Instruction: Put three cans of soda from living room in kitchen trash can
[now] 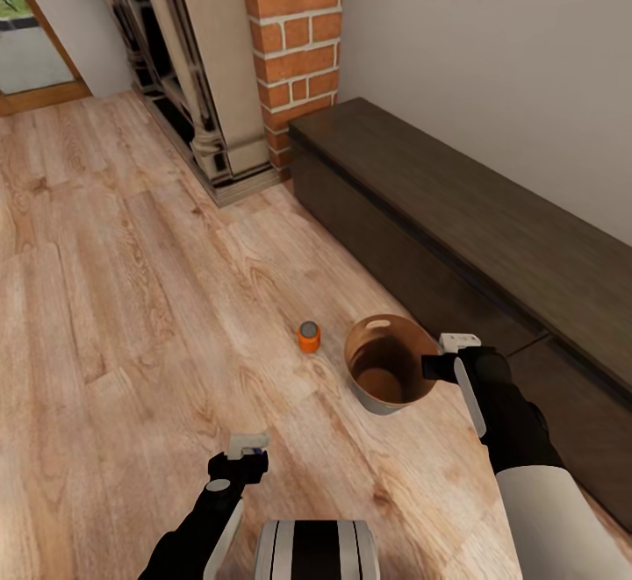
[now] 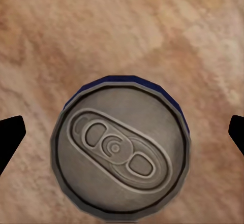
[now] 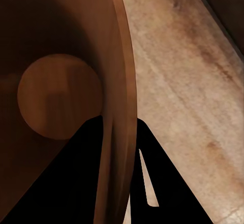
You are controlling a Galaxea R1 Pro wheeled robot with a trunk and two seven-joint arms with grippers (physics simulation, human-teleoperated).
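Observation:
A dark blue can of soda (image 2: 120,150) stands upright on the brown plank floor, seen from straight above in the left wrist view. My left gripper (image 2: 122,135) hangs over it, open, with one black fingertip on each side and clear of the can. In the head view that gripper (image 1: 241,461) covers the can. An orange can of soda (image 1: 309,335) stands upright on the floor just left of the tash can (image 1: 349,356). My right gripper (image 1: 443,362) is shut on the tash can's right rim (image 3: 119,97), one finger inside the orange-brown wall and one outside.
A long low dark-wood cabinet (image 1: 474,211) runs along the right wall, close behind the tash can. The red-brick fireplace (image 1: 294,45) stands at the back, and a wood-framed glass door (image 1: 31,53) at the far left. Open plank floor (image 1: 132,282) lies to the left.

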